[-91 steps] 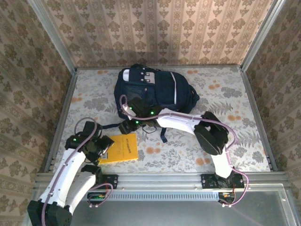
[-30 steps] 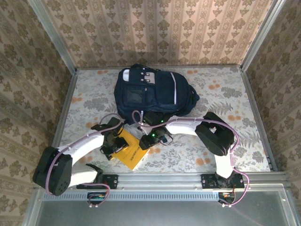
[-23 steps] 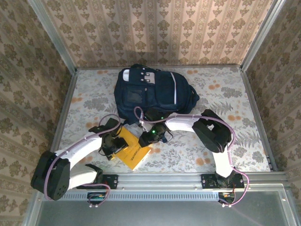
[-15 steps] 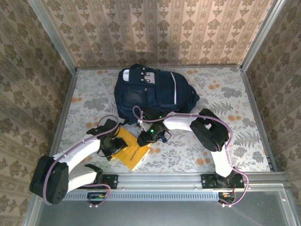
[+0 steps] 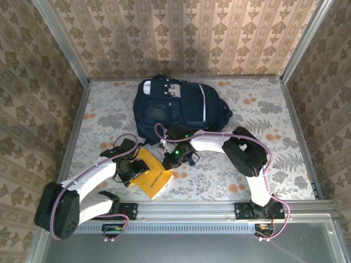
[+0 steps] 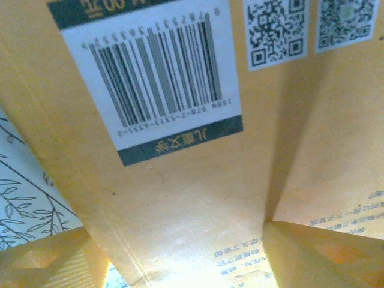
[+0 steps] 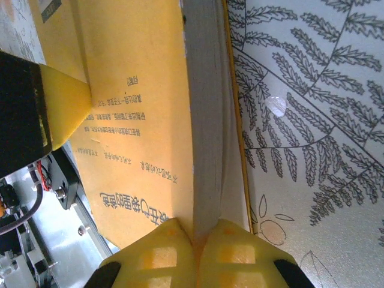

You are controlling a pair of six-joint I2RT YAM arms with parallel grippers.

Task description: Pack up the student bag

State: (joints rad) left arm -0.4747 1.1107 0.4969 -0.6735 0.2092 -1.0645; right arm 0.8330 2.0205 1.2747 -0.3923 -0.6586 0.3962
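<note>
Right gripper (image 7: 193, 233) has just snapped shut at the book's (image 5: 154, 174) page edge, opposite the wide-spread left gripper (image 5: 130, 166) on its cover. Bag (image 5: 181, 107) lies just beyond, book not yet inside; likely a regrasp.

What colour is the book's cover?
Yellow-orange; the book shows best in the left wrist view.
</note>
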